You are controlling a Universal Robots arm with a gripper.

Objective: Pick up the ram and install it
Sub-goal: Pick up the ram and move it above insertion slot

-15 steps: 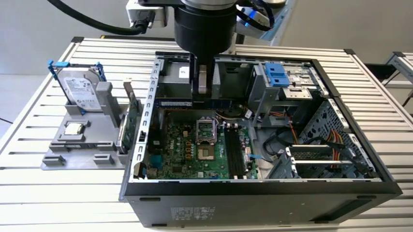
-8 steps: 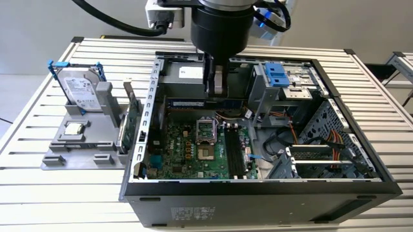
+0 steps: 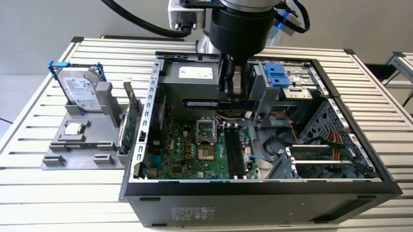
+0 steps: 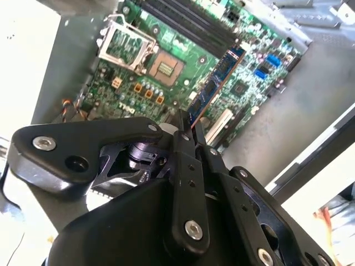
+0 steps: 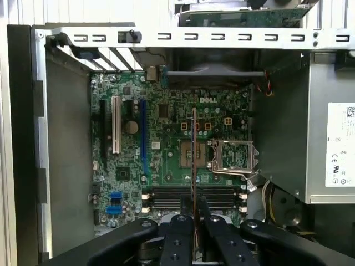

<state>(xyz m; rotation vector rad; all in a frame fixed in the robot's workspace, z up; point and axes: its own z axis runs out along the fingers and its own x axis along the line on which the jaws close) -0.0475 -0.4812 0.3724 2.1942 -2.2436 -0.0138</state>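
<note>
The gripper (image 3: 227, 96) has its fingers (image 5: 178, 241) clamped on the ram (image 3: 203, 103), held on edge above the board (image 3: 187, 150) toward the case's (image 3: 258, 186) far wall; the ram juts from them toward the exterior view's left, its long axis crosswise to the slots (image 3: 233, 152); the white label (image 5: 339, 144) is left unread.

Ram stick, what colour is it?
The ram stick is blue with dark chips, clearest in the second wrist view.
</note>
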